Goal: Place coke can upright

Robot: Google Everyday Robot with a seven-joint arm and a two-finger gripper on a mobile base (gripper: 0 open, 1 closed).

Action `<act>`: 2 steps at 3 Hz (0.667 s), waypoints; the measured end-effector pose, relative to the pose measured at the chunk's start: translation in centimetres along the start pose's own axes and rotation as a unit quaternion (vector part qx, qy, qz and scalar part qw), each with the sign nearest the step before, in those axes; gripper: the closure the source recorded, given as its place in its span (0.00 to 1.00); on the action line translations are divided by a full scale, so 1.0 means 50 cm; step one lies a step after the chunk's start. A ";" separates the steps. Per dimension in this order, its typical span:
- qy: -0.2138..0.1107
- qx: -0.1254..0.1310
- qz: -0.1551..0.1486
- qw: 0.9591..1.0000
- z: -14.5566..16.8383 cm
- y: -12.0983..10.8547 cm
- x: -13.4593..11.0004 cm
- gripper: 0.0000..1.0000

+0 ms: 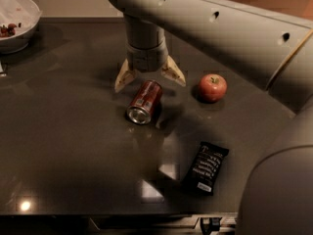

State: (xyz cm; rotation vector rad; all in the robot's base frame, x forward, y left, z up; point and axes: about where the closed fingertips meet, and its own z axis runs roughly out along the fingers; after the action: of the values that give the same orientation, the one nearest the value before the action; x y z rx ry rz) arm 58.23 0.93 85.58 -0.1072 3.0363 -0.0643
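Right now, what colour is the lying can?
Can: red, silver end, in camera view; pincer open over its far end.

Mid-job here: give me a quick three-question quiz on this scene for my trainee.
1. True or false: the coke can lies on its side on the table, with a silver end toward the camera.
2. Which thing lies nearest the table's front edge? A) red apple B) black snack bar C) white bowl
3. Fill in: the gripper is over the can's far end, with its fingers ____.

Key: 1 true; 2 B; 3 open, one finger to each side of the can.
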 end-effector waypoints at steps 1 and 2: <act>0.018 -0.011 0.025 0.999 0.017 0.011 0.010 0.00; 0.034 -0.016 0.038 0.999 0.026 0.020 0.019 0.18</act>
State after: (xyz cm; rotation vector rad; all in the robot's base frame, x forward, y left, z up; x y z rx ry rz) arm 57.36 1.80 84.13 0.0082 3.1061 -0.0123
